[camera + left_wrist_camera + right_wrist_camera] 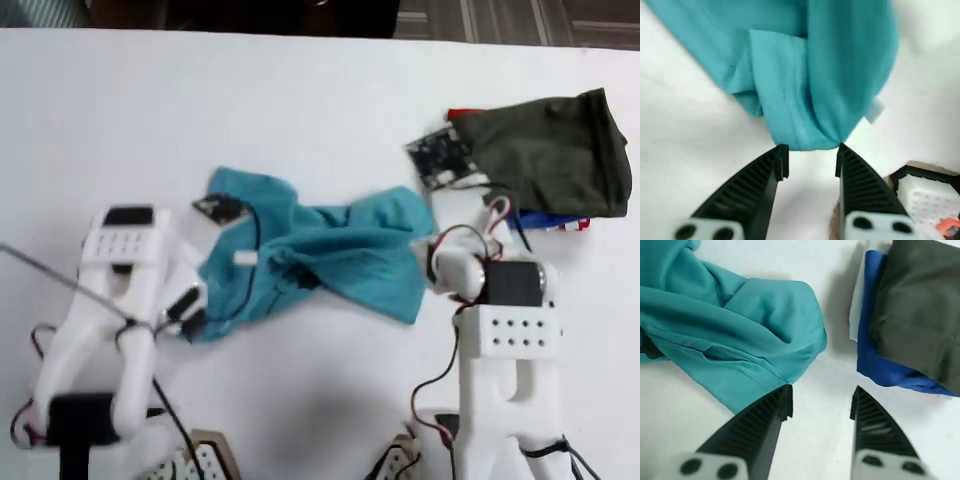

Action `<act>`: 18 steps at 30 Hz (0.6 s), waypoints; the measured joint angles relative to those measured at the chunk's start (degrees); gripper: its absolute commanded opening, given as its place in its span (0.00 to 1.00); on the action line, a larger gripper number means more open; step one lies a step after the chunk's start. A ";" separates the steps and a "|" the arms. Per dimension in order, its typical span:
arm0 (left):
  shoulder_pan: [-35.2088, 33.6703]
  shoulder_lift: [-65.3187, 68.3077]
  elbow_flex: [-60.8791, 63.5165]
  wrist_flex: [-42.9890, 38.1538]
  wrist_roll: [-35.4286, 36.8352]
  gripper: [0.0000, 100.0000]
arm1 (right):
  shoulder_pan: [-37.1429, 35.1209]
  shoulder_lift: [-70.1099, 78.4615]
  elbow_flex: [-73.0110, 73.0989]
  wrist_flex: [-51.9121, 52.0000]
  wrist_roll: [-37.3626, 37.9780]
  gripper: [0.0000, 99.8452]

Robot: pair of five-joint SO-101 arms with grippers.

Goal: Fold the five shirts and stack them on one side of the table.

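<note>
Midway along the desk (300,100), a crumpled teal shirt (340,250) lies between the left gripper (811,150) and right gripper (822,392), both wide and empty. Each should pinch a hem squarely.

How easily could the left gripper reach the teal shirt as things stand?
Probably yes, easily: the left gripper is open and the teal shirt lies right ahead of its tips, with nothing between them.

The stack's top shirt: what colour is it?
The top shirt is dark olive green, clearest in the high view.
</note>
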State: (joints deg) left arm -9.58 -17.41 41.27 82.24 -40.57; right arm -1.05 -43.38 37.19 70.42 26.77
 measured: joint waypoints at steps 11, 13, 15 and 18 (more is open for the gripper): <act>2.46 -8.70 -0.26 5.36 -4.04 0.17 | 1.85 0.00 0.00 0.00 0.00 0.20; 4.66 -8.79 0.18 5.19 -5.01 0.17 | 1.85 0.00 0.00 0.00 0.00 0.20; 6.42 -8.79 2.20 2.55 -5.01 0.19 | 1.85 0.00 0.00 0.00 0.00 0.20; 8.00 -8.79 6.24 -3.16 -4.04 0.26 | 1.85 0.00 0.00 0.00 0.00 0.20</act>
State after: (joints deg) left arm -1.58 -26.20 47.52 79.08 -44.62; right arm 0.79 -43.38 37.19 70.42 26.77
